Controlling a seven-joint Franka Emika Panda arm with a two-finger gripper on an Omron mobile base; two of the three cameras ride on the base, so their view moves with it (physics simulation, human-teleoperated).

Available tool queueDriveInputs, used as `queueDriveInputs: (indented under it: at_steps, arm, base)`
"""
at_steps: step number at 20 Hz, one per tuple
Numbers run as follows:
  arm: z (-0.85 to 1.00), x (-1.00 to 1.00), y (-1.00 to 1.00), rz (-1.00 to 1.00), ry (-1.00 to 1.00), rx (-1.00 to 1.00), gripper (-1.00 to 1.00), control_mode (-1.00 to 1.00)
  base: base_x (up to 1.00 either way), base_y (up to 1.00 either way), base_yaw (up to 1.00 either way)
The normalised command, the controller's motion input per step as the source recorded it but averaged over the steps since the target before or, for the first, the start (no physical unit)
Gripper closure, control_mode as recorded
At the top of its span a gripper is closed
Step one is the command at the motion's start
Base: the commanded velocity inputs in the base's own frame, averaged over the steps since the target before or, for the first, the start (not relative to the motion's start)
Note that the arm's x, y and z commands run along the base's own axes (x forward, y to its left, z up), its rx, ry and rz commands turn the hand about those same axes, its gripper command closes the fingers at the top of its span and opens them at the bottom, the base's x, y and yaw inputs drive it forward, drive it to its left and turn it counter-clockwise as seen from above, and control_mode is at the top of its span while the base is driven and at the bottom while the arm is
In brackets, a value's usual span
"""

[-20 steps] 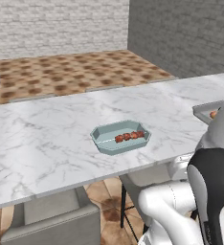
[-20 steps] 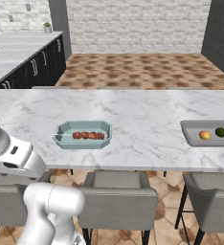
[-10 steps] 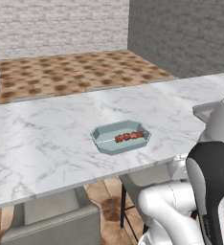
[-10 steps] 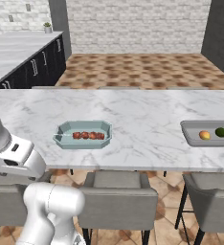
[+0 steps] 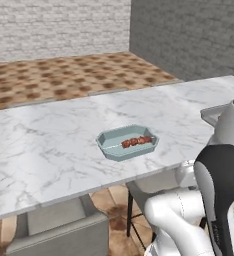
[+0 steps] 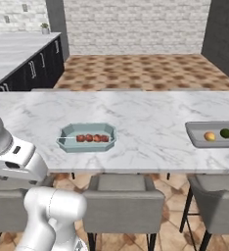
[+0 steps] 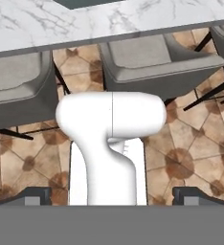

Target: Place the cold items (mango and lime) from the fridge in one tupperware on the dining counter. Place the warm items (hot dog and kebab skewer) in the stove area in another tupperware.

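On the marble dining counter (image 6: 146, 110) a pale teal tupperware (image 6: 67, 132) holds the kebab skewer (image 6: 93, 138), with brown-red chunks in a row. The left base view has the same tupperware (image 5: 109, 137) and skewer (image 5: 137, 141) mid-counter. Further right, a grey tupperware (image 6: 197, 128) contains the orange mango (image 6: 210, 136) and the green lime (image 6: 226, 133). Its corner (image 5: 211, 114) peeks out behind my arm. The hot dog is out of view. My gripper (image 7: 115, 195) is open, empty, and points down at the floor by the stools, below the counter's near edge.
Grey stools (image 6: 124, 188) stand along the counter's near side, over a brown tiled floor. Dark cabinets with a pale worktop (image 6: 18, 54) run along the far left. My folded arm rises close to the counter's near edge.
My arm's upper link has swung up a little in the left base view and now covers most of the grey tupperware. The tubs and food have not moved.
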Motion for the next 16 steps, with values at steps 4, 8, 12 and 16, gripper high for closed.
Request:
queueDriveInputs:
  at_steps: [4, 8, 12, 16]
  arm:
    - [0.00, 0.00, 0.00, 0.00, 0.00, 0.00, -1.00, 1.00]
    - [0.00, 0.00, 0.00, 0.00, 0.00, 0.00, -1.00, 1.00]
    - [0.00, 0.00, 0.00, 0.00, 0.00, 0.00, -1.00, 1.00]
    - [0.00, 0.00, 0.00, 0.00, 0.00, 0.00, -1.00, 1.00]
  base:
    - [-0.33, 0.77, -0.29]
    - [-0.21, 0.75, -0.31]
    - [-0.12, 0.77, -0.41]
    - [-0.18, 0.85, -0.46]
